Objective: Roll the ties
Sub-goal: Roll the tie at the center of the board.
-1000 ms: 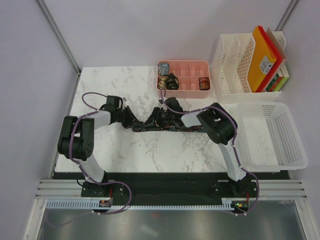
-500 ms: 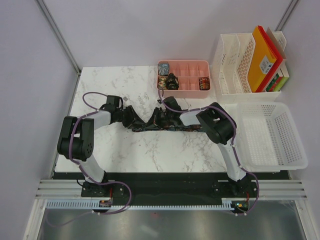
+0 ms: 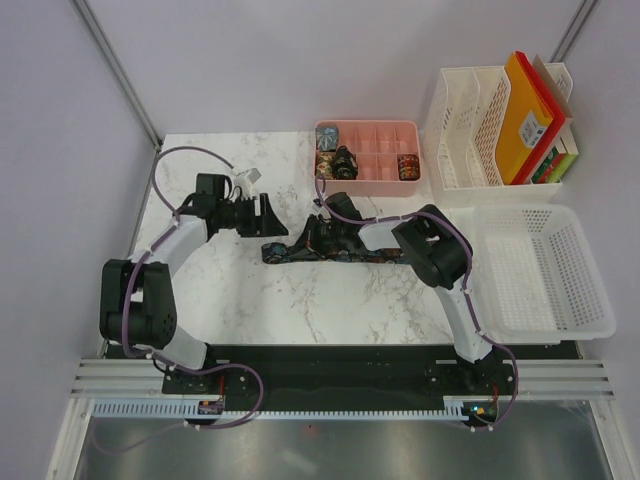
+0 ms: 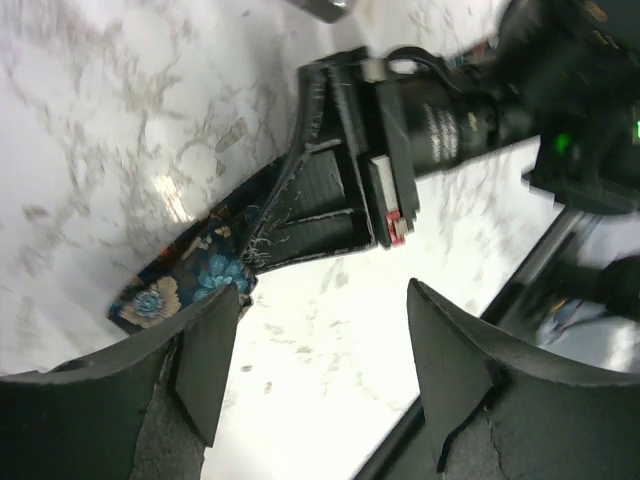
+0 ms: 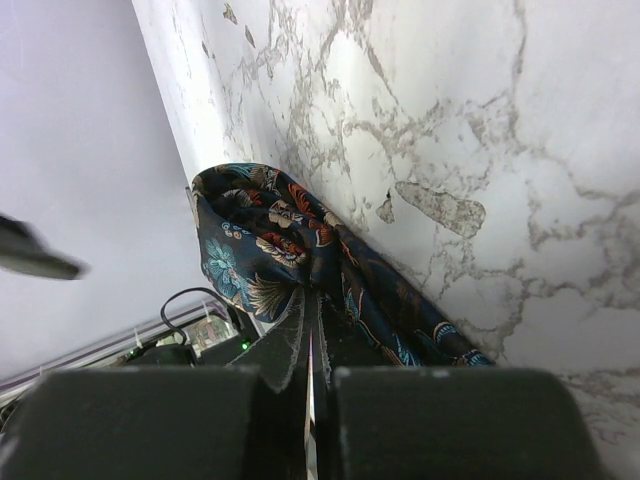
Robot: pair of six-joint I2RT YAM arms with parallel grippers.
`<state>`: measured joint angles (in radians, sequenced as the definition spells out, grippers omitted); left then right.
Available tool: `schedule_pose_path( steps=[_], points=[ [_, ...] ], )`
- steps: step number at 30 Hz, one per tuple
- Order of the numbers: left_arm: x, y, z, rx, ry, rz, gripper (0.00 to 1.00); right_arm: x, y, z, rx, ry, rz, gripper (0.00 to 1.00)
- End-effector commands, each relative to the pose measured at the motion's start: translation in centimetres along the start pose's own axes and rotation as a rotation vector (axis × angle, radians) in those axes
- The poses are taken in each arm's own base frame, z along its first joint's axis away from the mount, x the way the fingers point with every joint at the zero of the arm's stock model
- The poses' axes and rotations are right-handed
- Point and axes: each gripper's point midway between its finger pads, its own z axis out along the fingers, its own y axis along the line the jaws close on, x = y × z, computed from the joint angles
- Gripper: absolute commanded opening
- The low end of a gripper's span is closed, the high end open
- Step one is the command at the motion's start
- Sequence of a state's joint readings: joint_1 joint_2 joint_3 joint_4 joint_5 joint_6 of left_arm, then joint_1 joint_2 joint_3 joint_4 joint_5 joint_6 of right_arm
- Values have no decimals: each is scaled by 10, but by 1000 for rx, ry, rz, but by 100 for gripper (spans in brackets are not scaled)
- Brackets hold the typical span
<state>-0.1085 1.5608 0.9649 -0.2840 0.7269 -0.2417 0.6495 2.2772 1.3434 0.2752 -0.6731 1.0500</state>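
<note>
A dark floral tie [image 3: 285,251] lies as a strip across the middle of a white marble surface [image 3: 220,290]. The right hand [image 3: 313,238] sits on the tie near its left end, fingers pressed together and clamped on a raised fold of the cloth. In the right wrist view the fabric runs into the seam between the fingertips, and the hand's own body hides what lies beneath.

The right arm covers part of the tie from above; the strip comes out again toward the right.

The left hand [image 3: 272,215] hovers just left of the tie with its fingers spread apart, gripping nothing. Its wrist view is blurred. White print on the right arm's casing there is too smeared to read.

At the far edge a pink tray [image 3: 378,128] holds four rolled ties [image 3: 345,162]: one grey-blue, one dark, one brownish, one red-orange.

To the right stand a white rack [image 3: 462,125] with orange and yellow folders [image 3: 525,100], their labels too small to read, and a white basket [image 3: 560,320], partly cut off behind the arm.
</note>
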Motion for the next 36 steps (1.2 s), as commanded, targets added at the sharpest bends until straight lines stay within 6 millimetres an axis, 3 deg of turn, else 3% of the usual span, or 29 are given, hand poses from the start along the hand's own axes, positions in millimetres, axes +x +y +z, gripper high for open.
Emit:
schedule_pose_path(
  steps=[1, 8, 14, 32, 36],
  points=[
    [-14, -20, -24, 109, -4, 487, 74, 3, -57, 7, 158, -15, 53, 0],
    [3, 21, -12, 96, 69, 988, 75, 0, -53, 6, 152, -17, 38, 0],
    [12, 40, -4, 139, 154, 1200, 76, 1, -56, 5, 158, -12, 33, 0],
    [32, 64, 33, 138, 321, 1344, 71, 8, -55, 8, 144, 16, 14, 0],
    [47, 66, 28, 126, 365, 1366, 59, 13, -52, 11, 134, 28, 7, 0]
  ],
)
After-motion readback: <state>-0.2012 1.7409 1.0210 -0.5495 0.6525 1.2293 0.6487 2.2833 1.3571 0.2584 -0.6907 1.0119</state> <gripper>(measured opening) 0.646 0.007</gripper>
